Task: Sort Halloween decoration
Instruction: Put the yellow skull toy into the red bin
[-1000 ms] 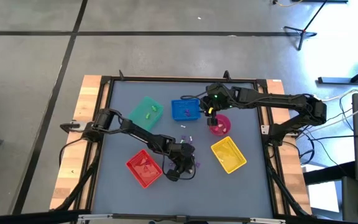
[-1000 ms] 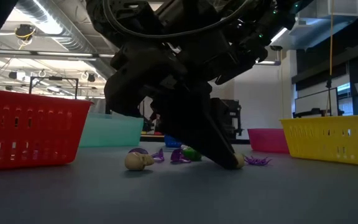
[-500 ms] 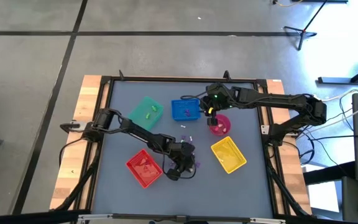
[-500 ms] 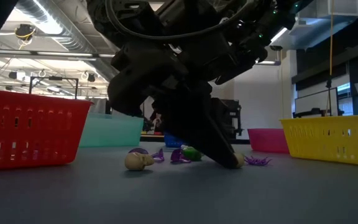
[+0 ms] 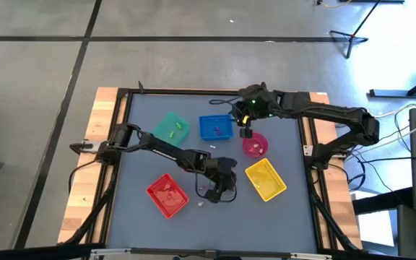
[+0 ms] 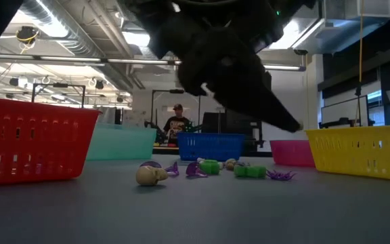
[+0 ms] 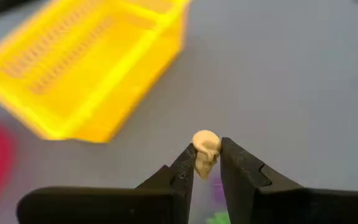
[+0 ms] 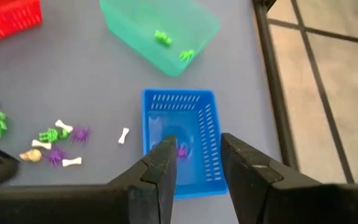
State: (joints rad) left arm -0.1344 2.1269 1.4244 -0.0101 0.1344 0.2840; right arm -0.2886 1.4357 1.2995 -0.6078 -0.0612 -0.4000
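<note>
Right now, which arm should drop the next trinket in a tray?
Left. Its gripper is shut on a tan skull, near the yellow tray. The right gripper hangs empty above the blue tray.

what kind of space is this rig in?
Likely an indoor robotics lab or workshop. The low view shows exposed ceiling ducts and a person at equipment behind the table; the high view shows bare concrete floor with stands and cables around.
</note>
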